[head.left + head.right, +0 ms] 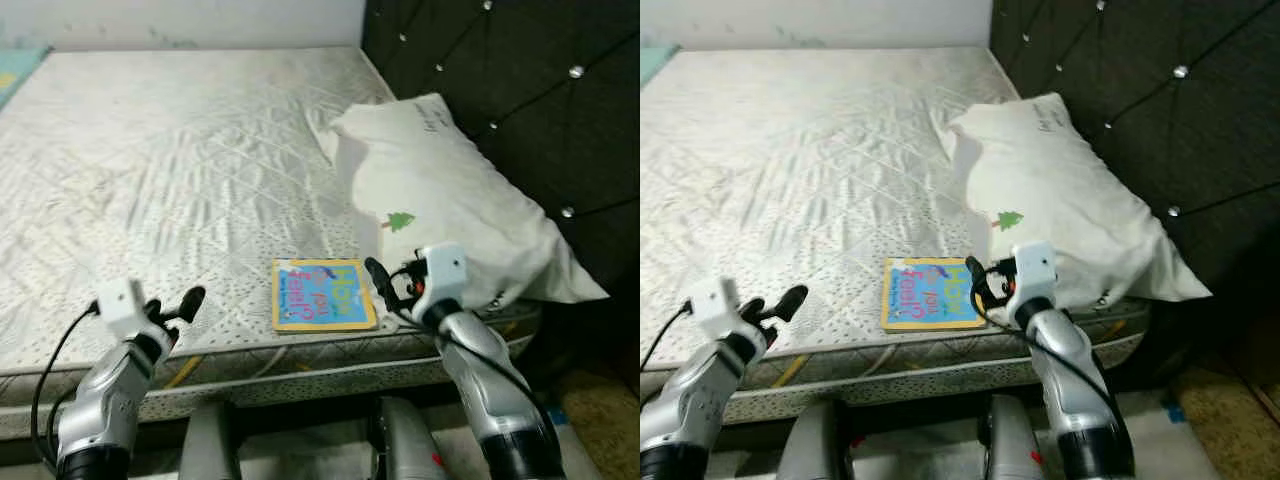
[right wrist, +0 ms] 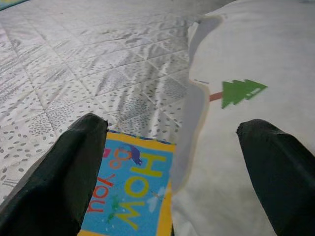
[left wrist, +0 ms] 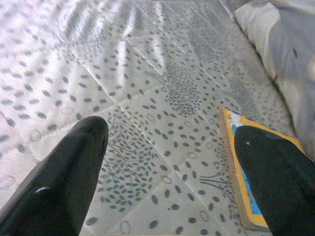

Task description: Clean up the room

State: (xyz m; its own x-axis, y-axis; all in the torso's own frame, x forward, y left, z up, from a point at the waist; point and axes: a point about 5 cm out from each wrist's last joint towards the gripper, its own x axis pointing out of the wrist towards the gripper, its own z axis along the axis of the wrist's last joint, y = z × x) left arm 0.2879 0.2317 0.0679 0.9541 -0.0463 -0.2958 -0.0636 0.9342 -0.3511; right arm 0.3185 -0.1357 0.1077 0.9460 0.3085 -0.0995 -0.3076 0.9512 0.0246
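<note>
Quilted white fabric covers the mattress (image 1: 180, 170), which spreads ahead of both grippers. The right gripper (image 1: 385, 283) hangs over the near edge of the bed with its two black fingers spread wide apart and nothing between them. Just to its left and slightly beyond it lies the book (image 1: 322, 294), flat on the mattress near the front edge, with a yellow border, a blue cover and colourful lettering. Directly ahead and to the right of this gripper, the white pillow (image 1: 450, 200) with a small green tree printed on it lies against the dark tufted headboard (image 1: 520, 90); the pillow's near corner is just beside the book's right edge, crowding that side.

The left gripper (image 1: 185, 303) hovers at the front edge of the mattress, well to the left of the book, its fingers also parted and empty. Bare quilted cover lies between it and the book.

The right wrist view shows up close the book cover's lettering (image 2: 133, 189) and the pillow's piped seam lying beside the book's corner, detail the head views leave small. The left wrist view shows the mattress's speckled leaf pattern and the book's thick side edge (image 3: 236, 172) beside one fingertip. The head views alone show the headboard's shiny studs and the bed frame below the mattress.
</note>
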